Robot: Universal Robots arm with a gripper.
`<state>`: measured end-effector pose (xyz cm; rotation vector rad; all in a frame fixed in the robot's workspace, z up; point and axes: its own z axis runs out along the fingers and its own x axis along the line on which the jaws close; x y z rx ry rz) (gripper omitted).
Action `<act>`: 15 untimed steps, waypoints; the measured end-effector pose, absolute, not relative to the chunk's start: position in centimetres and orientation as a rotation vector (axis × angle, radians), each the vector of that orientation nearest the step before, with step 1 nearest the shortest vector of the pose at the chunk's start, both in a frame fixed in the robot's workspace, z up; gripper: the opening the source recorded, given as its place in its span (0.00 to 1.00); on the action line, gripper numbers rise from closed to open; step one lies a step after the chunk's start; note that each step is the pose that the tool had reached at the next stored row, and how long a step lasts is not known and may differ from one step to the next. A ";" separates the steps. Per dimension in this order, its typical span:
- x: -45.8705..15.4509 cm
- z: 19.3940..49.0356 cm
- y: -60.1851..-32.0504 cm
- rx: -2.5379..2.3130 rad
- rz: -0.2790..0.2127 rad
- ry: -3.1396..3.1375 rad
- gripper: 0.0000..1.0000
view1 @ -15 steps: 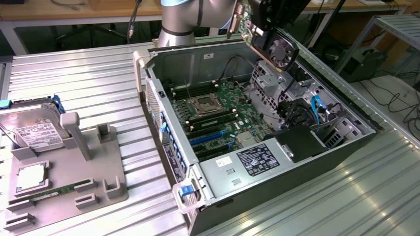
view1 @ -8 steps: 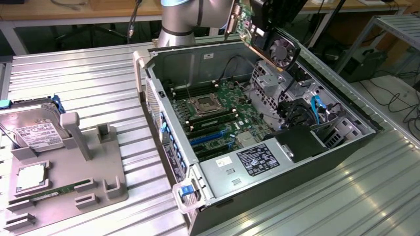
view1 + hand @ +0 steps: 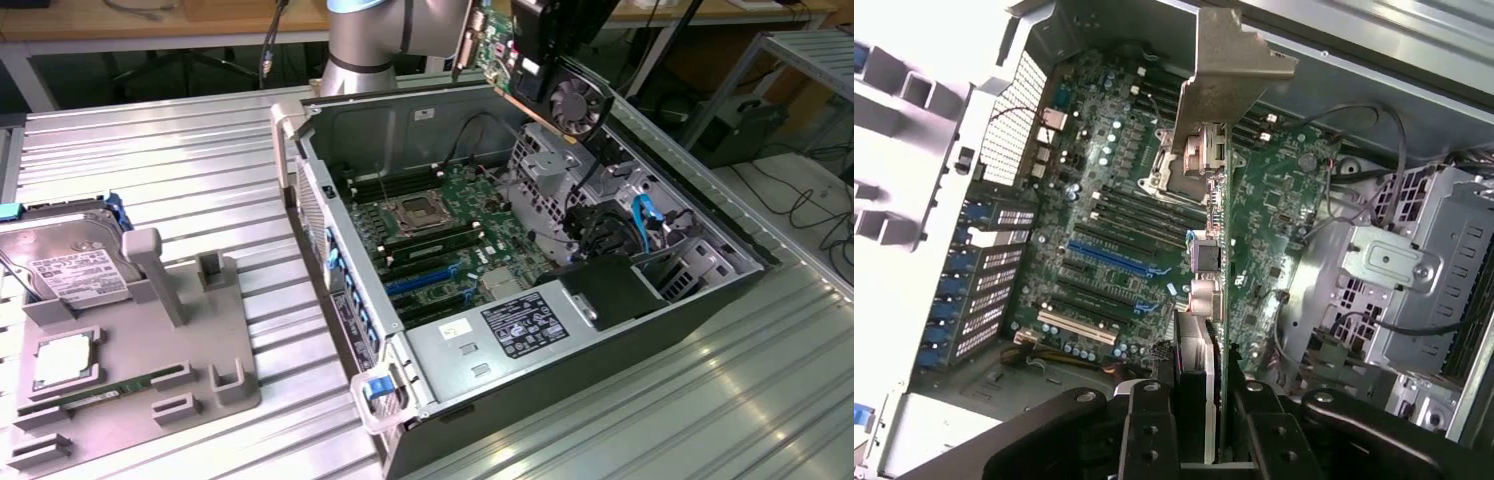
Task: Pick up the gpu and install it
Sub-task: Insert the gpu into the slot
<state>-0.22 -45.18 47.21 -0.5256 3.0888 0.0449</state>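
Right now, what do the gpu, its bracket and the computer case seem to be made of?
The gpu: green circuit board, probably laminate, with matt black, plastic-looking fan cover. Its bracket: bare sheet metal, dull silver, bent tab. The computer case: grey sheet metal, satin finish, folded edges.

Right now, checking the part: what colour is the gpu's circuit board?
Green; the gpu shows best in the exterior view.

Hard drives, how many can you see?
1: the hard drive sits in the grey holder at the exterior view's left. More may be hidden inside the computer case.
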 end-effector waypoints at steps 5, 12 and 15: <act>-0.2 47.2 -45.2 -0.570 0.045 3.081 0.28; -0.2 47.2 -45.2 -0.638 0.045 3.069 0.28; -0.2 47.2 -45.2 -0.661 0.045 3.064 0.28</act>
